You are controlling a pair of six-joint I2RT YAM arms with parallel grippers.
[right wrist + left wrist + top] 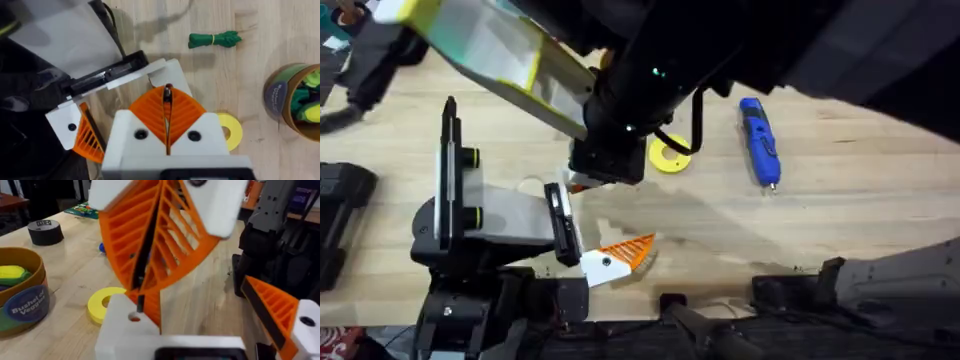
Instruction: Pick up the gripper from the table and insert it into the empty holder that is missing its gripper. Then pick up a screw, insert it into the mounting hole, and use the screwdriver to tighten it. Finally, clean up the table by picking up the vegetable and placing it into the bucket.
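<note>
The holder, a white block on my left end effector, stands well apart from that end effector's orange finger, so the jaws are wide. My right end effector sits just beside the holder, its fingers pressed together on a thin dark sliver that I cannot identify. The vegetable lies on the bench near the bucket. The screwdriver lies apart.

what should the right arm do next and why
Probably ease the right gripper slightly down to the mounting hole in the holder: its shut fingers hang just above it, pinching something thin and dark, perhaps the screw. The screwdriver lies on the table.
</note>
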